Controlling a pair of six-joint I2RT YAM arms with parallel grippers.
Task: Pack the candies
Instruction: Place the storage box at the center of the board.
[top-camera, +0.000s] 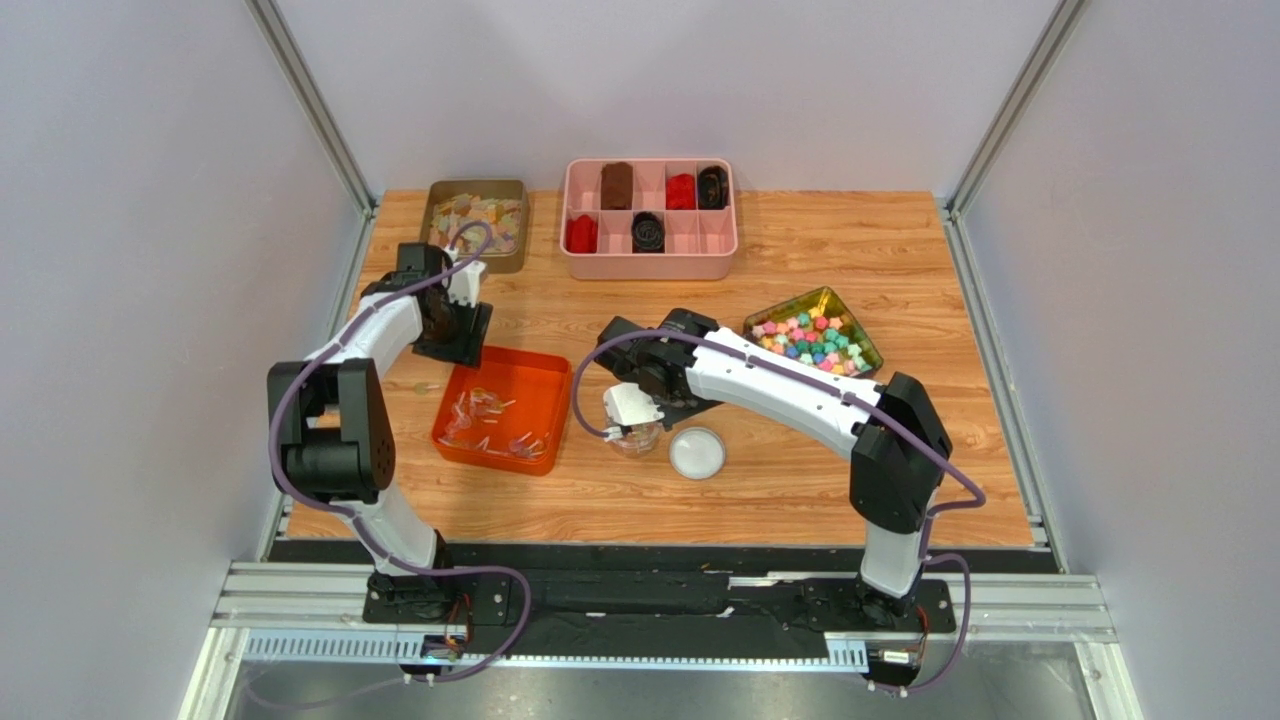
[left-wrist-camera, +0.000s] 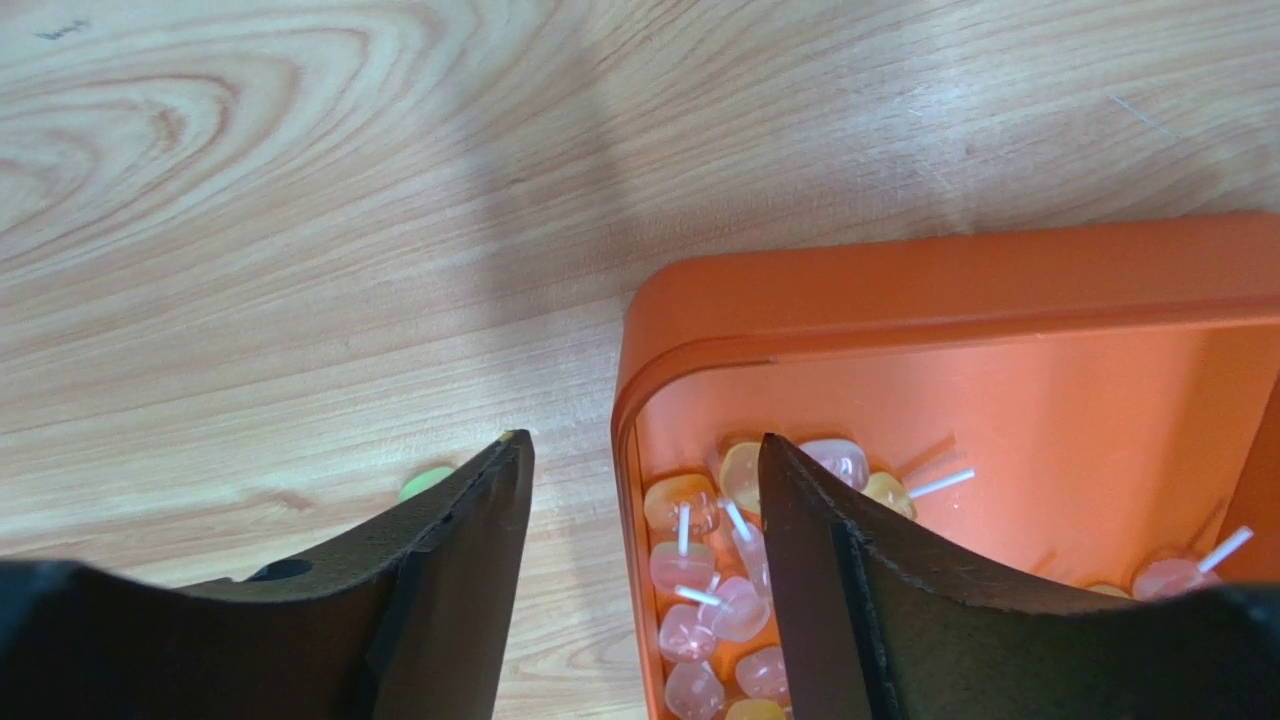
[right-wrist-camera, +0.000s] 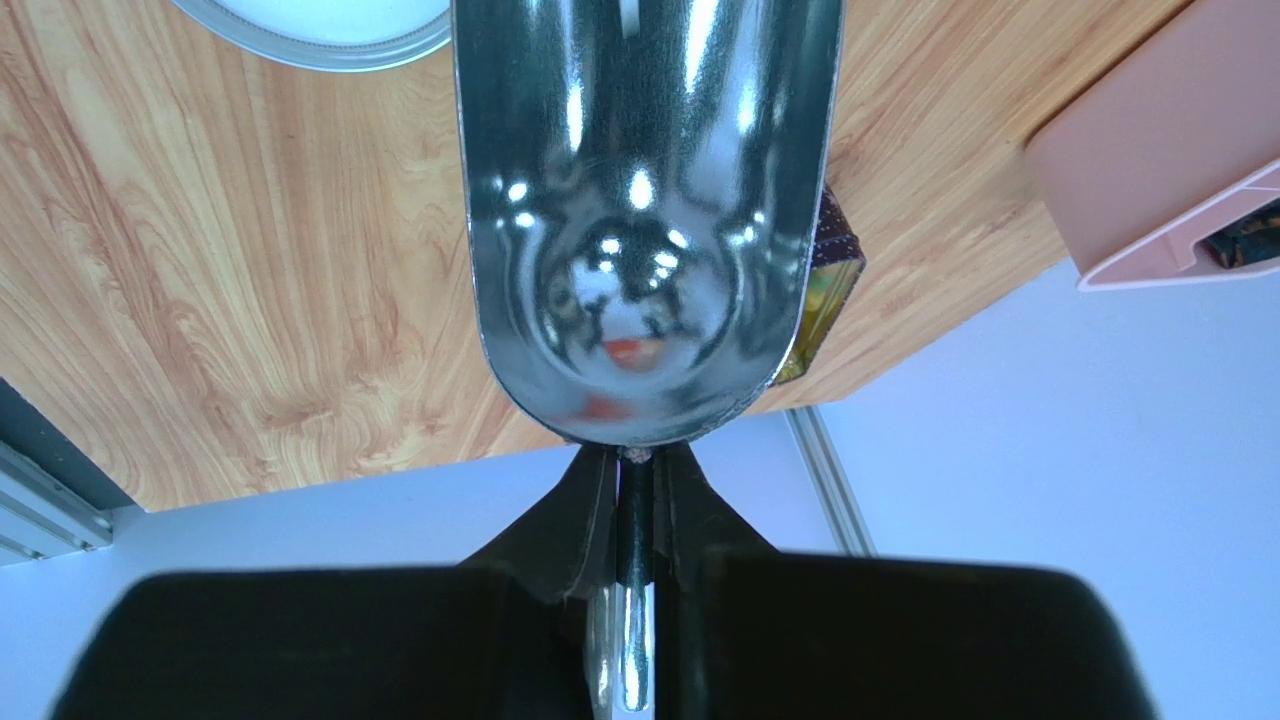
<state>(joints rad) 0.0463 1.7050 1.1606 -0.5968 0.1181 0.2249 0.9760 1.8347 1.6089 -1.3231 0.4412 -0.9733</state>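
Note:
The candies are small translucent pink, purple and whitish sweets on thin white sticks, lying in an orange tray. In the left wrist view they lie piled in the tray's corner. My left gripper is open and empty at the tray's far left corner. In its own view one finger is outside the wall and one inside. My right gripper is shut on the handle of a metal scoop, held over a small clear jar. In the right wrist view the scoop's bowl looks empty above the gripper.
A white lid lies right of the jar. A pink compartment box and an olive tray of pale pastel pieces stand at the back. A gold tray of bright blocky candies is at the right. A green bit lies on the table.

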